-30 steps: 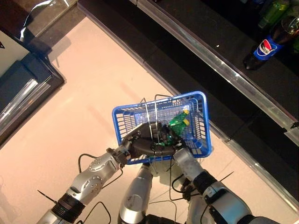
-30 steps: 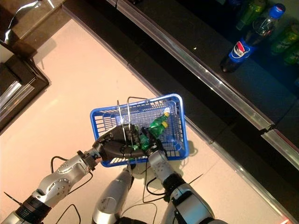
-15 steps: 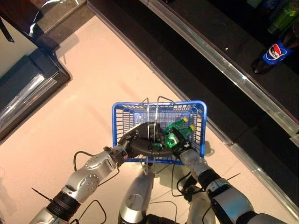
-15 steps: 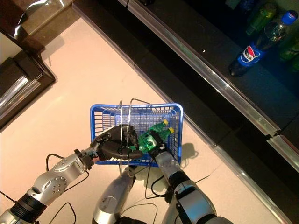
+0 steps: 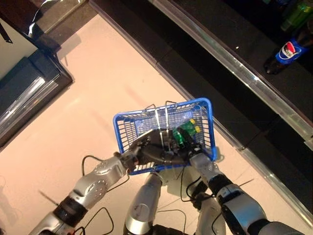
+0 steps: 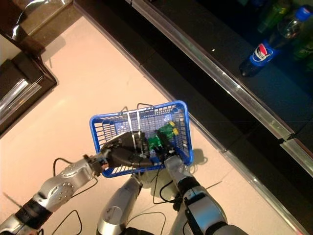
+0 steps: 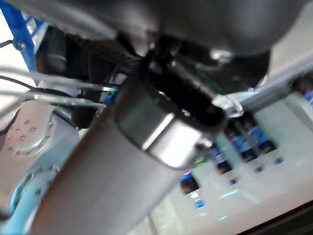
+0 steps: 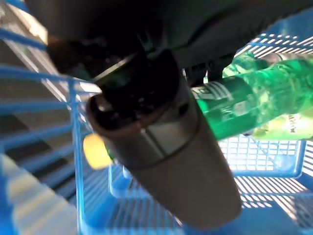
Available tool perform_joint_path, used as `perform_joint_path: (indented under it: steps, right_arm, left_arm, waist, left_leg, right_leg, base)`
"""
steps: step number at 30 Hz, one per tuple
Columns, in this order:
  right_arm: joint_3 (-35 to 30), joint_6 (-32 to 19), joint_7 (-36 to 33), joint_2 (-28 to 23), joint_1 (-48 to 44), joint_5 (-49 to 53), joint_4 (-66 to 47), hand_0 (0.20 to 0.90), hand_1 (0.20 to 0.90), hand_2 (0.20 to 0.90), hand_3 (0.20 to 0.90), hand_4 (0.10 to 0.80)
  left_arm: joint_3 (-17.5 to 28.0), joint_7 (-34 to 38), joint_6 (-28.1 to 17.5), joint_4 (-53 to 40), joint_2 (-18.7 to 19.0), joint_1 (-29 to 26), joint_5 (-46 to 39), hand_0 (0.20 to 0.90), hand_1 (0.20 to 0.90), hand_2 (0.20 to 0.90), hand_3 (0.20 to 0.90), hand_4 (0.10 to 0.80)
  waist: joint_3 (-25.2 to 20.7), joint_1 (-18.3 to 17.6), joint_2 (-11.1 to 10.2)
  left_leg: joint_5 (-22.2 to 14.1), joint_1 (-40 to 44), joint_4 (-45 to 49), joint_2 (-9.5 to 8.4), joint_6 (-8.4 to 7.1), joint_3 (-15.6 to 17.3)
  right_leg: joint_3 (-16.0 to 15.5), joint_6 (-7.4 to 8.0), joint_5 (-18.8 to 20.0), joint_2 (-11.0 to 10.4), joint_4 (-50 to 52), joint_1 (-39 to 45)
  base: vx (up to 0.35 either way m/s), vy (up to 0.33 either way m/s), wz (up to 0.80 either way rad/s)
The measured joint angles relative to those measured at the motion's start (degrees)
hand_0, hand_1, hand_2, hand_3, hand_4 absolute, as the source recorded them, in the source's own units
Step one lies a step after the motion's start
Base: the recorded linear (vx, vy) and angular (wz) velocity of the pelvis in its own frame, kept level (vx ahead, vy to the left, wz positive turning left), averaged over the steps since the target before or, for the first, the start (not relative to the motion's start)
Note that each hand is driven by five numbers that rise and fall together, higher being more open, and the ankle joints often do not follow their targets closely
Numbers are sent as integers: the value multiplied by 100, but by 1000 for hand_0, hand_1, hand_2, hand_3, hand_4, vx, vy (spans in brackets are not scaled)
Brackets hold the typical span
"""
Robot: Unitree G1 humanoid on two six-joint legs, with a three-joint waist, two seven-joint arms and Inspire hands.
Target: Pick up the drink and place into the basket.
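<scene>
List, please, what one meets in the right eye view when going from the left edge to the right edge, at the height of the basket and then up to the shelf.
Left hand at the wire handles → green bottles inside the blue basket → metal rail → cola bottle on the dark shelf.

Two bottles [image 5: 185, 133] inside the basket [image 5: 210, 132], left hand [image 5: 151, 151] and right hand [image 5: 191, 151] at its near side.
</scene>
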Motion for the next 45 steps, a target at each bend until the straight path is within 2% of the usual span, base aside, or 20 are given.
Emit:
perform_joint_path:
  steps: [6,8,12,16,21,25,31,35,39,45]
  right_arm:
    - [659,-36,-35,-27,223,-100,-699,900,900,900,900,800]
    - [995,-81,-46,-151,453,-168,-1356,900,900,900,900,800]
    - [1088,-163,-176,-271,860,-477,-2058,900,900,900,900,800]
    - [1089,-288,-260,-664,1323,-824,-2889,900,900,900,900,800]
    - [1039,-289,-261,-1116,1588,-1302,-3546,900,900,900,900,800]
    - [866,-286,-259,-1302,1773,-1578,-3936,900,900,900,900,800]
    - [525,-313,-259,-1304,2053,-2015,-4518,900,900,900,900,800]
    - [53,-586,-187,-1275,2162,-2194,-5141,900,900,900,900,800]
    - [-149,-778,-122,-1237,2122,-2344,-5362,900,900,900,900,800]
    - [-361,-767,-20,-1103,2199,-2345,-5394,900,900,900,900,800]
  left_arm:
    - [-139,676,-34,48,-236,-171,71,300,300,300,200,100]
    - [-263,909,-66,198,-342,-285,89,300,300,300,200,100]
    - [-272,1091,-150,395,-521,-298,171,300,300,300,200,100]
    - [-277,1131,-289,417,-795,-297,344,300,300,300,200,100]
    - [-274,1159,-484,416,-940,-306,380,300,300,300,200,100]
    - [-239,1159,-560,415,-984,-307,460,300,300,300,200,100]
    - [-98,1170,-574,415,-853,-282,566,300,300,300,200,100]
    - [78,1190,-574,429,-805,-65,595,300,300,300,200,100]
    - [127,1203,-574,591,-752,34,595,300,300,300,200,100]
    - [633,1216,-574,608,-721,353,593,300,300,300,200,100]
  waist:
    - [1,-392,-21]
    - [2,-464,-35]
    - [9,-693,-57]
    - [11,-860,-82]
    - [12,-1147,-121]
    - [12,-1189,-130]
    - [11,-1314,-148]
    - [10,-1347,-162]
    - [9,-1336,-205]
    - [4,-1334,-369]
  left_leg:
    - [-18,-28,92,15,32,149]
    - [-18,-81,96,35,31,229]
    - [-19,-136,82,55,30,273]
    - [-26,-231,82,93,41,394]
    - [-35,-206,51,194,41,559]
    - [-37,-171,25,277,21,608]
    - [-28,-88,-35,329,2,696]
    - [-31,-66,-41,343,-3,715]
    - [-30,-13,-68,351,-6,726]
    - [-22,12,-117,359,-18,735]
  right_leg:
    - [179,6,84,17,6,-85]
    - [285,1,87,32,74,-221]
    - [321,-1,93,45,86,-312]
    - [389,-4,96,62,93,-445]
    - [486,-29,106,142,93,-488]
    - [500,-72,115,220,92,-505]
    - [607,-100,119,266,91,-511]
    - [622,-105,123,278,91,-512]
    - [624,-107,124,284,92,-478]
    - [627,-109,125,288,74,-475]
  base:
    - [-16,76,-14]
    - [-14,71,-17]
    - [-17,48,-7]
    - [-10,35,-8]
    - [6,23,-11]
    - [14,14,-10]
    - [13,8,-8]
    - [5,-1,-2]
    - [0,0,0]
    - [0,0,0]
